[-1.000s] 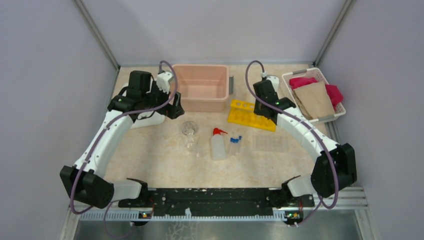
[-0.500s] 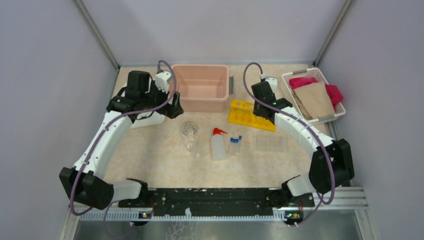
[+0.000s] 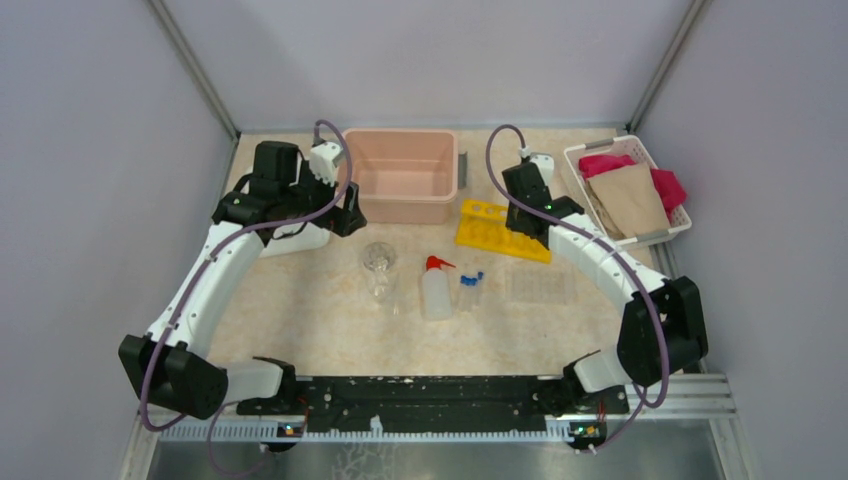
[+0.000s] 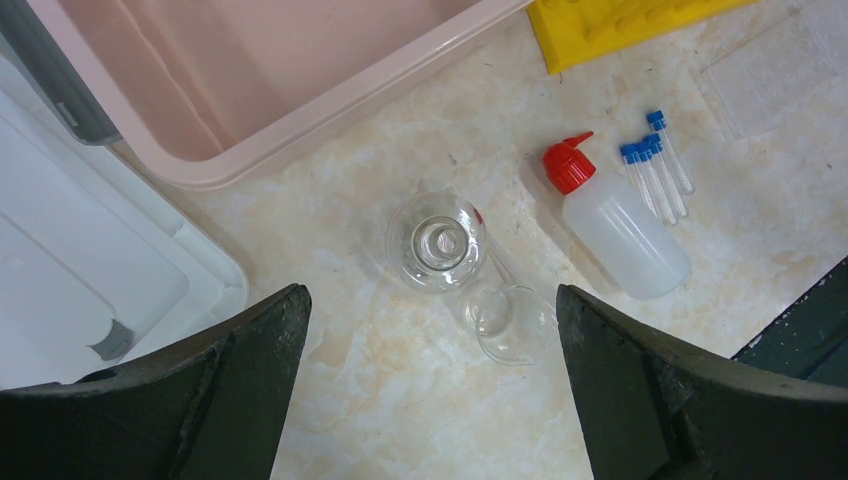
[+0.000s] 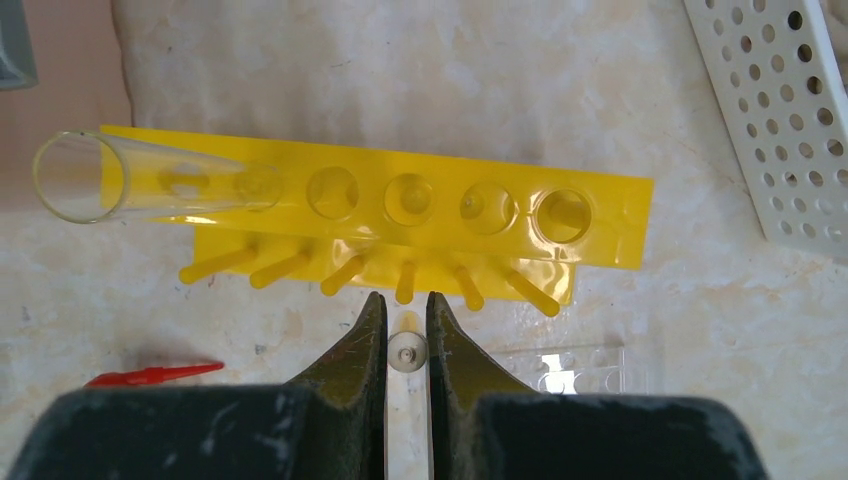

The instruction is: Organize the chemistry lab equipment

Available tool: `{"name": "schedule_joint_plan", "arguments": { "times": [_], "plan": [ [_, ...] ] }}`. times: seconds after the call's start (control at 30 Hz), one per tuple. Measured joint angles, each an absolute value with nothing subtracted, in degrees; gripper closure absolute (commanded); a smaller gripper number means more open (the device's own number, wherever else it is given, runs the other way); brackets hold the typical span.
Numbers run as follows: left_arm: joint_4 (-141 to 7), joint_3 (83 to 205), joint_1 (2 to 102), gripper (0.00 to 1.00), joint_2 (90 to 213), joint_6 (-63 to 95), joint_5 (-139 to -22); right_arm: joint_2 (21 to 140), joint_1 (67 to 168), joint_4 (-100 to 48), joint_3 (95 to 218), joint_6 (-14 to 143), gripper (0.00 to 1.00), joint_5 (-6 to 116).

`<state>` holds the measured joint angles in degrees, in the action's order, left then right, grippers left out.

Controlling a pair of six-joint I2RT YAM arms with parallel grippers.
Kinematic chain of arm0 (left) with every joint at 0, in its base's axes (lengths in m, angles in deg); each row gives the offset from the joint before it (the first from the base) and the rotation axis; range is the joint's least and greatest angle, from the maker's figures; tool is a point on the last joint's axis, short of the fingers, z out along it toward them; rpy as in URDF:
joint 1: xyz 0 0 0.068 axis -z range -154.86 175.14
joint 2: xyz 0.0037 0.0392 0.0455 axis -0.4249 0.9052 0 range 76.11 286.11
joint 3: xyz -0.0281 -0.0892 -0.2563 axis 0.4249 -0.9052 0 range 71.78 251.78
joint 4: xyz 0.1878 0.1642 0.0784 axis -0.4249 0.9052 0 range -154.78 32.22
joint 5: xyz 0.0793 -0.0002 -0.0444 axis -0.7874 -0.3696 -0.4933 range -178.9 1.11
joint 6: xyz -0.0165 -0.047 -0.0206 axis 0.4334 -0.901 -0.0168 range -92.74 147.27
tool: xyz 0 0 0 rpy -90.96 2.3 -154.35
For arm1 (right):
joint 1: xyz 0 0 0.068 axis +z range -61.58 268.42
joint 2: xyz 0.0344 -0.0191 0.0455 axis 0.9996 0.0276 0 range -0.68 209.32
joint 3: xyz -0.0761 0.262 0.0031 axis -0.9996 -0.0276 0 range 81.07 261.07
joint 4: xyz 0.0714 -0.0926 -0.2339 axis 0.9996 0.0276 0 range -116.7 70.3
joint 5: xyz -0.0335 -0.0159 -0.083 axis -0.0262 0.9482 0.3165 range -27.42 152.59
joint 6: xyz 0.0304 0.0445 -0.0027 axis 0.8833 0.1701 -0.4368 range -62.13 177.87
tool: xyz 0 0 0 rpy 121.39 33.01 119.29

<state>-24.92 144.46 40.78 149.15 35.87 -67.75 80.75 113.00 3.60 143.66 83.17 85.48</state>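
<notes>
The right arm has edged slightly farther back, elbow drawn in, leaving the right gripper [image 5: 405, 305] just short of the yellow rack's [image 5: 612, 215] near edge. It is pinched almost closed on a small clear tube [image 5: 407, 352], seen end-on with its long axis pointing down at the desk [image 5: 700, 330]. The rack's round holes run crosswise just beyond. Left of the rack, the left gripper [image 4: 430, 295] hangs wide open and empty over the round glass flask [image 4: 437, 240], beside the white plastic bottle [image 4: 625, 235].

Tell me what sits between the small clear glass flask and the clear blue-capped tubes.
The white squeeze bottle with red nozzle, flanked by the small clear glass flask and the clear blue-capped tubes; top external and left wrist views show it.
</notes>
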Motion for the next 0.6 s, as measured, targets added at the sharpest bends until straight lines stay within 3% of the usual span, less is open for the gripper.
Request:
{"name": "schedule_joint_plan", "arguments": {
  "times": [0.6],
  "plan": [
    [-25.16, 144.22, 40.78, 0.01, 149.15, 35.8, -67.36, 80.09, 113.0, 2.84, 143.68, 83.19, 1.0, 85.72]
  ]
}}
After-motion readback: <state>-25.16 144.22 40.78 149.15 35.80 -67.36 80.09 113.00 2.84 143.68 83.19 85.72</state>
